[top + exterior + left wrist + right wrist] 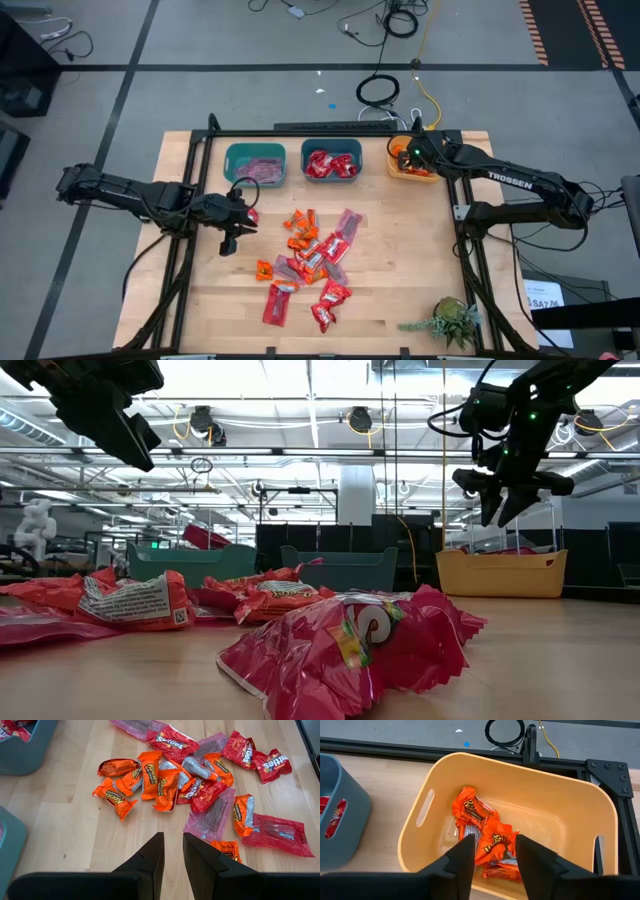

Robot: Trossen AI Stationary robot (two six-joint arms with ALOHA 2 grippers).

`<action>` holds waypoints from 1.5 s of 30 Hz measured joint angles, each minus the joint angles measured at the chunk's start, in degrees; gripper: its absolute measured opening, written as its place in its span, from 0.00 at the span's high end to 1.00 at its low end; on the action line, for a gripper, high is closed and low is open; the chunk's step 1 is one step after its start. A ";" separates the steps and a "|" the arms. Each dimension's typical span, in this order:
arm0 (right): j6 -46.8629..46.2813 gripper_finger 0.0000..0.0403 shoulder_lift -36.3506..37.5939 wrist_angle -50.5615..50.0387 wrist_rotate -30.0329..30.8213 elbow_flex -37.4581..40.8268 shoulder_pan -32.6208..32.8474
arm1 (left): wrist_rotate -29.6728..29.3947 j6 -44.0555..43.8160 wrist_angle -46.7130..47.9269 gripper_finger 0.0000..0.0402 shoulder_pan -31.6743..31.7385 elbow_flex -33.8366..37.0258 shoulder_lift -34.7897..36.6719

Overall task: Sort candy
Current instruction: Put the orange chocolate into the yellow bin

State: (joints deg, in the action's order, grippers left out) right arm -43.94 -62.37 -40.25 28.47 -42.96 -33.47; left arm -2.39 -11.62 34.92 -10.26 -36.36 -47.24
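Loose candy (pixel 310 255) in orange, red and mauve wrappers lies flat on the wooden table (pixel 400 280). My left gripper (pixel 172 850) hovers just left of the pile (pixel 175 775), pointing slantwise down, open by a narrow gap with nothing in it. My right gripper (pixel 495 855) hangs open over the yellow bin (pixel 560 795) at the far right. Orange candy (pixel 485 835) lies on that bin's floor beneath its fingers. Red candy (pixel 331 164) fills the middle teal bin, and mauve candy (pixel 262 168) the left one.
Three bins stand in a row along the far edge: two teal (pixel 240 152) (pixel 312 148) and the yellow one (pixel 395 168). A small plant (pixel 455 322) sits at the near right corner. Black frame rails (pixel 195 200) run along the table's sides.
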 joint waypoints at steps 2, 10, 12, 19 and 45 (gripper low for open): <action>0.01 0.64 0.00 0.00 -0.04 0.00 0.01 | 0.00 -0.01 0.00 0.80 -0.01 0.00 0.00; 0.04 0.60 0.00 0.00 -0.09 0.00 0.04 | 0.00 0.00 0.00 0.80 0.00 0.00 0.00; 0.04 0.60 0.00 0.00 -0.09 0.00 0.04 | 0.00 0.00 0.01 0.80 -0.01 0.00 0.00; 0.04 0.60 0.00 -0.01 -0.09 -0.01 0.06 | 0.00 0.00 0.00 0.80 -0.02 0.00 0.00; 10.56 0.60 0.00 23.51 -23.67 -0.07 10.56 | 0.00 0.00 0.01 0.80 -0.01 0.00 0.01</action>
State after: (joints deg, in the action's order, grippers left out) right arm -33.37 -62.37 -16.74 4.79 -43.03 -22.90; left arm -2.39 -11.62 34.93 -10.27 -36.36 -47.23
